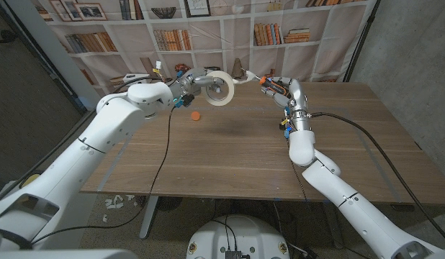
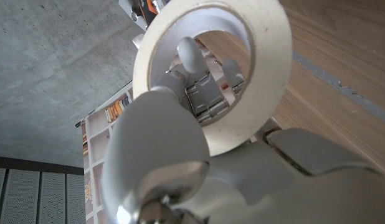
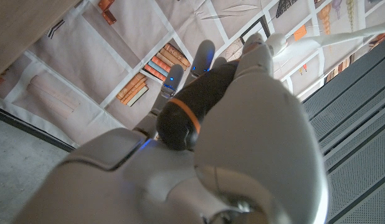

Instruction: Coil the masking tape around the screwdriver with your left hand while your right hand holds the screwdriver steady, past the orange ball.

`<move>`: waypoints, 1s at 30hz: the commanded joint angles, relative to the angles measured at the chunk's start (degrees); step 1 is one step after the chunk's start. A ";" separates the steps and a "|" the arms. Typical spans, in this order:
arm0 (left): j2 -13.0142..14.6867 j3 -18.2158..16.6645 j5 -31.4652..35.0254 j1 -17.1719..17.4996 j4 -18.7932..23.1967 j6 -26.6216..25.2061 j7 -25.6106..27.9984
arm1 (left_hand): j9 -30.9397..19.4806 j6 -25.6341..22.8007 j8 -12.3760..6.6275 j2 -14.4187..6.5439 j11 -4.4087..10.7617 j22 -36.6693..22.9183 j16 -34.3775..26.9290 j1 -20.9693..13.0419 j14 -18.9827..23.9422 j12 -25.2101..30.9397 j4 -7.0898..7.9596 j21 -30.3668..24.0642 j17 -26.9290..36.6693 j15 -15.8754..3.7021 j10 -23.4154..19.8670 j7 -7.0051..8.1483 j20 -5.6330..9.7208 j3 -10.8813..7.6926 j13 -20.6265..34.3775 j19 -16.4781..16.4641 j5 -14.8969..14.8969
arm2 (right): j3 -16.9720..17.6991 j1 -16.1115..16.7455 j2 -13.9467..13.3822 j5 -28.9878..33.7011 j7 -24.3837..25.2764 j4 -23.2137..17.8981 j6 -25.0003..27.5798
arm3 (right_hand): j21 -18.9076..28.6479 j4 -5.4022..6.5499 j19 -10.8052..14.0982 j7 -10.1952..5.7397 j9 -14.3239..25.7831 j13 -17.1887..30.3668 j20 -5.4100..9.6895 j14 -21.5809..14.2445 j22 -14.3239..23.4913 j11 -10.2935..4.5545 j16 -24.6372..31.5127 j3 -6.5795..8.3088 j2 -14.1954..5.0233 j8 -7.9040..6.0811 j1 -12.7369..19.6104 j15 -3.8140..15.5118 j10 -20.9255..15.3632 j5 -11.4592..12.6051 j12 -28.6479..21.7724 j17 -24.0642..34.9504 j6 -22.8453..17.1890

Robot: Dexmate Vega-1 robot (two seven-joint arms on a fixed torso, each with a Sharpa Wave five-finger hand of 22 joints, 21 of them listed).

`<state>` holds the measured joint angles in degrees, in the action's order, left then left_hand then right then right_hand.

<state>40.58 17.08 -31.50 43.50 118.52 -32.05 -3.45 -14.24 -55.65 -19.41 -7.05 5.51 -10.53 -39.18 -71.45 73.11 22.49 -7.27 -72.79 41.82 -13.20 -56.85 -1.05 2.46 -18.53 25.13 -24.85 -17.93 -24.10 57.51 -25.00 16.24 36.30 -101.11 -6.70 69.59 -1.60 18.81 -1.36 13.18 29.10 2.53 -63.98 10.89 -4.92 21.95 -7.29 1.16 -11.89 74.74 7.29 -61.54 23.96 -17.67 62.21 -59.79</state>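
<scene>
1. Fingers [image 2: 194, 57] of the left hand [image 1: 185, 92] reached through the core of the masking tape [image 1: 221, 88], and we saw the roll hanging on them, so that hand had hold of the tape.
2. We noted in the left wrist view that the masking tape [image 2: 255, 74] ringed those fingers, its white inner face turned to the camera and the wooden table [image 2: 342, 56] behind it.
3. Our right hand [image 1: 284, 90] had its fingers curled close around the screwdriver [image 1: 264, 81], whose black handle with an orange band lay in the grip.
4. We saw the same handle in the right wrist view, the screwdriver [image 3: 186, 115] lying along the palm with the fingers [image 3: 204, 55] wrapped over it.
5. We found a pale strip of tape stretching from the roll to the screwdriver's shaft.
6. We placed the roll above the table's far edge, held up off the wood, just to the left of the screwdriver's tip.
7. We saw the orange ball [image 1: 196, 115] lying on the table [image 1: 230, 158], below the roll and slightly to its left, near it but not touching it or either hand.
8. We saw a bookshelf backdrop [image 1: 172, 36] behind the roll, beyond the table's far edge.
</scene>
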 commanded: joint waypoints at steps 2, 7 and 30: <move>0.24 0.22 1.53 -0.65 -1.07 -4.96 2.05 | -0.28 -0.34 0.41 -0.13 1.49 -0.14 0.08 -0.95 0.59 -0.21 0.11 -0.18 0.19 0.16 -2.20 -0.30 0.24 0.22 4.02 -0.39 0.22 | -0.16 0.24 -0.63 2.58 0.47 -1.09 1.67 | 0.42 0.29 -0.30 -3.32 0.19 0.24 8.68 -5.49 0.12 -0.06 -0.06 -0.48 -10.54 -0.32 10.57 5.78 -0.63 0.38 0.11 0.27 -3.69; -0.06 1.15 1.32 -1.81 -2.37 -6.89 1.23 | -0.29 -0.41 0.50 -0.19 1.34 -0.15 0.24 -1.06 0.61 -0.41 0.06 -0.28 0.20 0.15 -2.30 -0.42 0.25 0.26 3.90 -0.53 0.34 | 0.04 0.25 -0.84 2.01 0.16 -1.06 0.26 | 0.51 0.35 -0.34 -3.33 0.20 0.25 8.69 -5.55 0.12 -0.02 -0.13 -0.56 -10.54 -0.32 10.65 5.78 -0.65 0.39 0.18 0.31 -3.70; 2.40 8.89 7.94 -10.47 -1.42 -17.70 -1.95 | -0.29 1.30 2.05 -0.55 0.49 -0.06 0.98 -1.67 0.88 -2.90 -0.09 -0.41 0.62 0.17 -1.47 -0.92 -0.57 0.42 2.01 -0.48 0.91 | -2.30 -1.70 -10.83 3.09 -20.40 -11.87 15.54 | 0.89 0.62 -0.60 -3.53 0.20 0.36 8.68 -5.56 0.09 0.00 -0.70 -1.02 -10.48 -0.22 11.00 5.79 -0.66 0.49 0.53 0.31 -3.54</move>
<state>41.69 21.82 -27.19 37.78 116.09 -43.22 -3.95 -14.23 -54.92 -17.57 -7.50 4.90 -10.45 -38.32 -72.37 73.51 19.78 -7.51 -72.79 42.35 -13.00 -57.48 -1.95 2.15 -18.30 27.11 -25.17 -17.10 -24.71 56.88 -32.40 17.07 22.94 -108.96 1.46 70.03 -1.03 18.51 -1.37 13.18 29.37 2.24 -64.58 10.89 -5.01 21.50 -8.01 1.18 -11.83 74.76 7.90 -61.63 24.18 -17.46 62.33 -59.80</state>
